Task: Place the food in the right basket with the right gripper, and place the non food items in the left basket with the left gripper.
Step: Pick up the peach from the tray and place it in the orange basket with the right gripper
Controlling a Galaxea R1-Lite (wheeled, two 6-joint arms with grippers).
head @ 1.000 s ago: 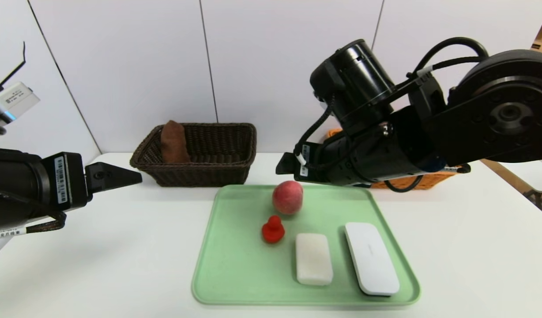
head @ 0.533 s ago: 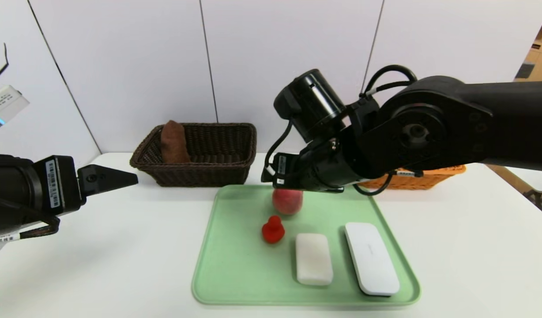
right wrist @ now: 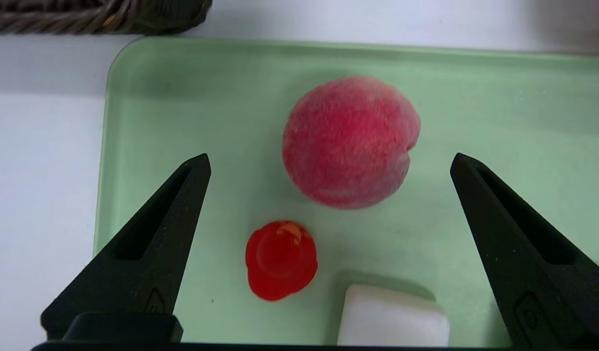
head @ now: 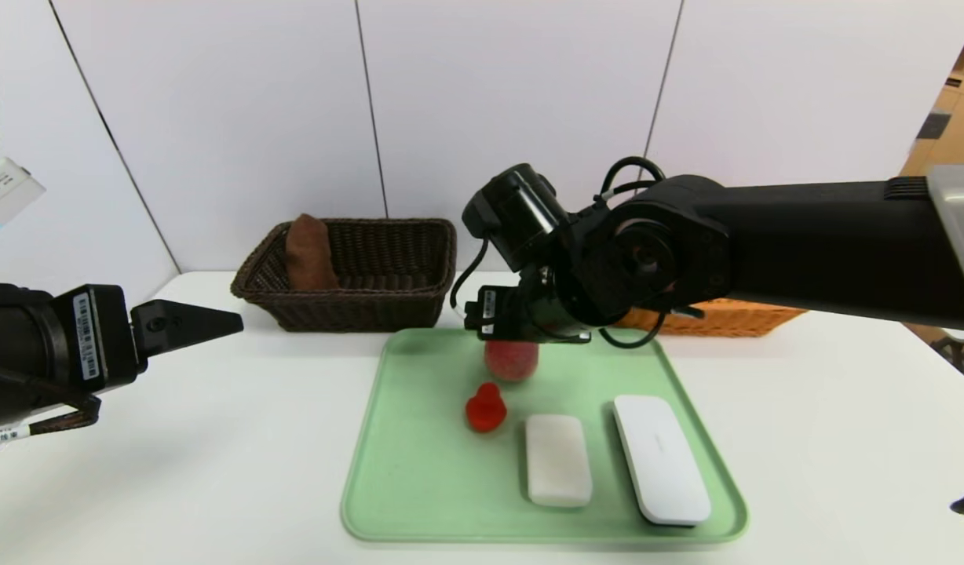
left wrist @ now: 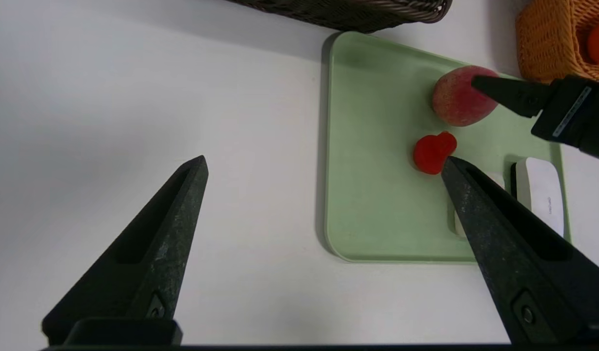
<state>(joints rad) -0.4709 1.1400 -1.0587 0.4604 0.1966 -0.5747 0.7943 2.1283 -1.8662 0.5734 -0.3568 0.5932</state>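
- Two fingers of the right gripper (right wrist: 330,163) spread wide, straddling the peach (right wrist: 350,141) from above, holding nothing.
- Peach sits at the far side of the green tray (head: 419,471); red toy (head: 485,408), white block (head: 558,459) and white case (head: 659,459) lie nearer.
- Left gripper (left wrist: 324,168) fingers wide open, empty, hovering over the surface (head: 215,455) left of the tray.
- Brown basket (head: 356,275) far left, orange basket (head: 717,318) behind the right arm.
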